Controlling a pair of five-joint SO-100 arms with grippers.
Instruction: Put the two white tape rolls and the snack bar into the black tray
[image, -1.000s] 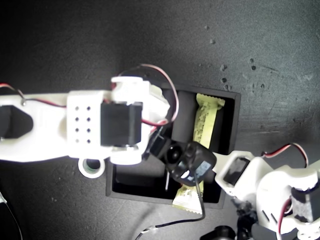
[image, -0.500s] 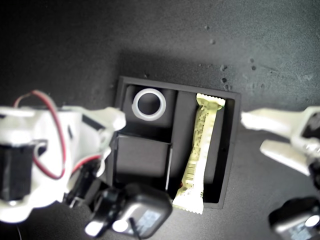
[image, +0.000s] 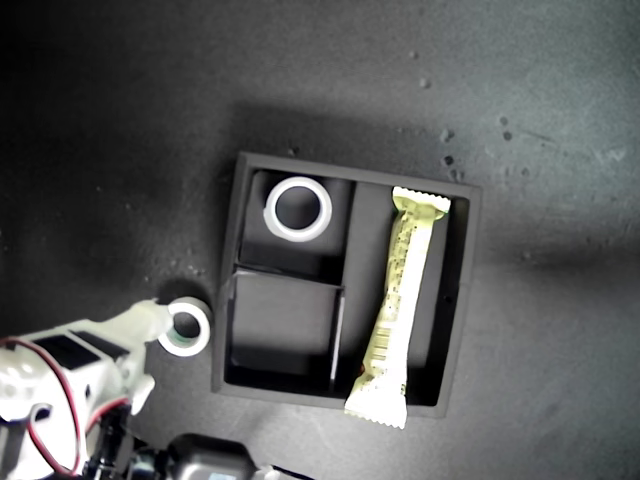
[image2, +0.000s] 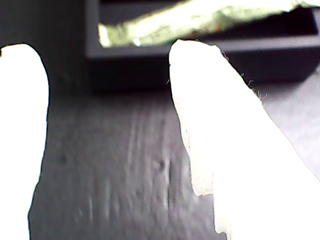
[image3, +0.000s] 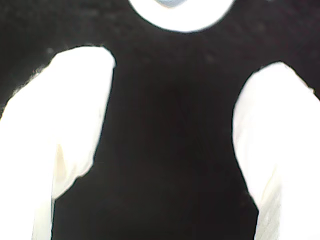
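With both arms swung clear of the black tray (image: 228, 290), my second gripper (image3: 170, 145), jaws wide and empty, now lines up just short of the smaller tape roll (image: 186, 327), the last item out.

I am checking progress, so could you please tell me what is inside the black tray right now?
The black tray holds one white tape roll in a small compartment and the snack bar in the long one. The other small compartment shows nothing. Nothing covers the tray.
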